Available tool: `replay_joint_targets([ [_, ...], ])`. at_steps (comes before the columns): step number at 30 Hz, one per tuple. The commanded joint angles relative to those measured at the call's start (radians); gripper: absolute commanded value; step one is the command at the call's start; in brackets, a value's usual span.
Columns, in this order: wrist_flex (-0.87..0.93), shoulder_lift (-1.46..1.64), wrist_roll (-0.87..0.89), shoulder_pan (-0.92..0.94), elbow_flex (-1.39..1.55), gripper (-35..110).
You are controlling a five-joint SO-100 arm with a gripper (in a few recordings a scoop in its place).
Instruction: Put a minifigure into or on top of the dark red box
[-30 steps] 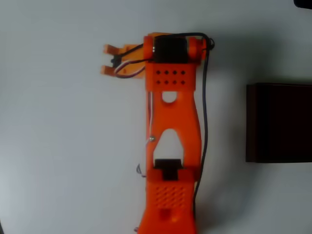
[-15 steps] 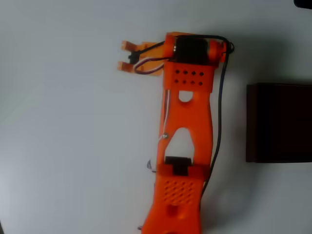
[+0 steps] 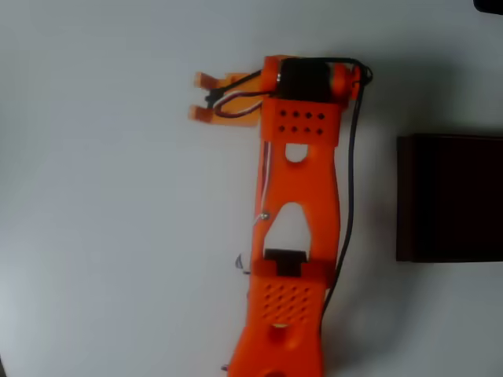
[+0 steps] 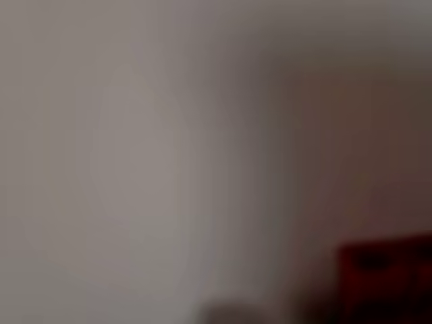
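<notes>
In the overhead view I see my orange wrist camera mount at the upper left of the arm; my gripper points straight down, its fingers hidden under the arm. Further right stands the large dark red rectangular box (image 3: 449, 198), cut off by the picture's edge. The wrist view is blurred; I read no writing anywhere.

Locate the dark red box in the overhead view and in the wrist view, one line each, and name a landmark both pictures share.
Overhead view: the dark red box sits at the right edge, mid-height, to the right of the orange arm and apart from it.
Wrist view: a blurred dark red shape in the lower right corner, probably the box; too blurred to be sure.
Shared landmark: the pale table surface beside the box.
</notes>
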Motion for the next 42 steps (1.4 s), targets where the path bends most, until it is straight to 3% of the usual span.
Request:
replay_joint_targets([
  [1,0.015,0.026,-0.020,0.014,-0.029,24],
  [42,0.017,-0.078,-0.066,0.025,-0.123,20],
])
